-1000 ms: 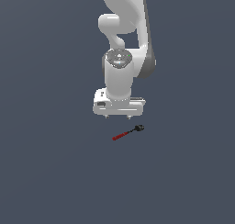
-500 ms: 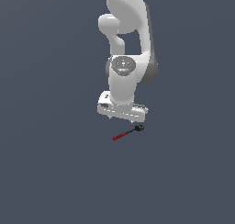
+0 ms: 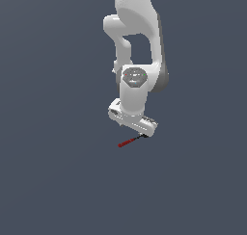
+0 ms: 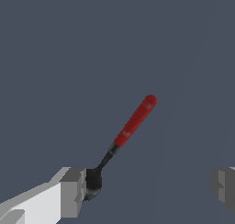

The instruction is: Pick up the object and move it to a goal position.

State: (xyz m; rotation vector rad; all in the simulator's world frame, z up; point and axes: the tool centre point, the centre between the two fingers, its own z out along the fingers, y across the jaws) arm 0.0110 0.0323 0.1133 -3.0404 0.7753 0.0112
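The object is a tiny stick-like tool (image 3: pixel 129 141) lying on the dark grey floor, with a red handle (image 4: pixel 136 120), a dark shaft and a black knobby head (image 4: pixel 93 182). My gripper (image 3: pixel 142 132) hangs low over the tool's head end, and its fingers are hard to make out in the exterior view. In the wrist view the gripper (image 4: pixel 147 188) is open, with its two fingers far apart. The black head lies below one finger (image 4: pixel 69 191), partly hidden by it. The other finger (image 4: pixel 225 184) is far from the tool. The red handle points away from the gripper.
The white arm (image 3: pixel 137 46) rises above the gripper in the exterior view. A plain dark grey floor (image 3: pixel 58 181) surrounds the tool. No other objects show.
The gripper has come down toward the tool and turned at a slant over its head end. The tool has stayed in place.
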